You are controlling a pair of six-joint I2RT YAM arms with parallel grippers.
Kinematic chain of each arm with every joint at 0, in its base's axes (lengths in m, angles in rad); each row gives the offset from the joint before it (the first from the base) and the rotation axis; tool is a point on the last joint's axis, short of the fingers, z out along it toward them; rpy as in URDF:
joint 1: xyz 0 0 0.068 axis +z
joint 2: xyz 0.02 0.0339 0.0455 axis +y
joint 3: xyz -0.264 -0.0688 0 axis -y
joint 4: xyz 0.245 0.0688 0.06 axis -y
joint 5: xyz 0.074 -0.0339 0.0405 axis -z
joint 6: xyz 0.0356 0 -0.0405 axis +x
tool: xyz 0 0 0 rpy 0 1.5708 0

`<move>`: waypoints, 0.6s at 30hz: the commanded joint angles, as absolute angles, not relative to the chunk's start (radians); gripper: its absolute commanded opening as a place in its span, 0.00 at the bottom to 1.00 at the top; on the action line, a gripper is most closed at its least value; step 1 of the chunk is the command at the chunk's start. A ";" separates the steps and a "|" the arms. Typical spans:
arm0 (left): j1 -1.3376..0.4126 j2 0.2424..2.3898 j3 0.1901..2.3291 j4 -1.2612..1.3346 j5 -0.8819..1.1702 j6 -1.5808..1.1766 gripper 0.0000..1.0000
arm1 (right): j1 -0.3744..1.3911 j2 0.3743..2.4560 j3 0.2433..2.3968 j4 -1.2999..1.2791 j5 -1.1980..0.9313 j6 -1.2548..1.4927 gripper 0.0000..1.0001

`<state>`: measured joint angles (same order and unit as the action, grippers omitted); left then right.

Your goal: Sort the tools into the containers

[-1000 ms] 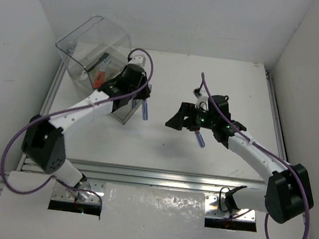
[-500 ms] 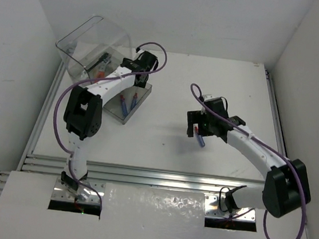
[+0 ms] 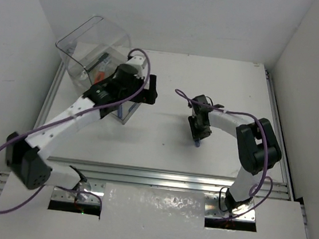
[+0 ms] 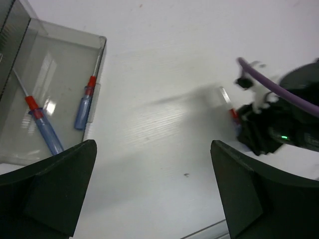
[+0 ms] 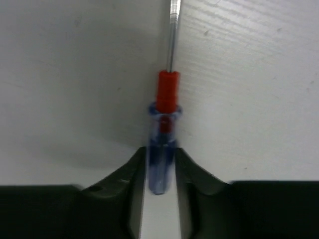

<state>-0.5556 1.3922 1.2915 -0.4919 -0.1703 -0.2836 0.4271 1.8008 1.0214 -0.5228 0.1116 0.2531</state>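
A blue-handled screwdriver (image 5: 162, 130) with a red collar lies on the white table, and my right gripper (image 5: 160, 154) is shut on its handle. From above, that gripper (image 3: 198, 127) sits mid-table with the blue handle (image 3: 198, 140) poking out. My left gripper (image 4: 153, 147) hangs open over bare table with nothing between its jaws, just right of a clear tray (image 4: 102, 45). In the tray lie two blue-handled screwdrivers (image 4: 44, 130) (image 4: 84, 107). The large clear box (image 3: 93, 40) stands at the far left with a red-handled tool (image 3: 98, 77) inside.
My left arm (image 3: 80, 107) stretches across the tray and hides most of it from above. A purple cable (image 3: 229, 112) loops over my right arm. White walls close in the table on three sides, and a metal rail (image 3: 159, 174) runs along the near edge.
My left gripper opened, and the screwdriver it held now lies in the tray. My right gripper dropped onto the screwdriver on the table and shut on its handle.
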 commanded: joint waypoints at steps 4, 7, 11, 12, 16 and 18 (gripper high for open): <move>-0.540 1.148 1.002 -0.217 0.055 -0.446 0.96 | 0.425 1.815 1.056 -0.494 0.009 0.264 0.00; -0.541 1.070 0.823 -0.027 0.205 -0.534 0.98 | 0.448 1.695 0.978 -0.411 -0.082 0.304 0.00; -0.541 1.058 0.666 0.289 0.320 -0.678 0.98 | 0.460 1.452 0.801 -0.083 -0.453 0.444 0.00; -0.545 1.063 0.644 0.337 0.339 -0.737 0.98 | 0.462 1.412 0.770 -0.016 -0.583 0.489 0.00; -0.592 1.123 0.607 0.483 0.367 -0.799 0.97 | 0.500 1.298 0.667 0.266 -0.780 0.661 0.00; -0.601 1.152 0.624 0.492 0.370 -0.804 0.97 | 0.515 1.282 0.670 0.287 -0.814 0.693 0.00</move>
<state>-0.5777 1.1305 0.5873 0.2737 0.3115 -0.7315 0.4915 1.3064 0.6792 0.0479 -0.6033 0.5667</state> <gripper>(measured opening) 0.970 0.157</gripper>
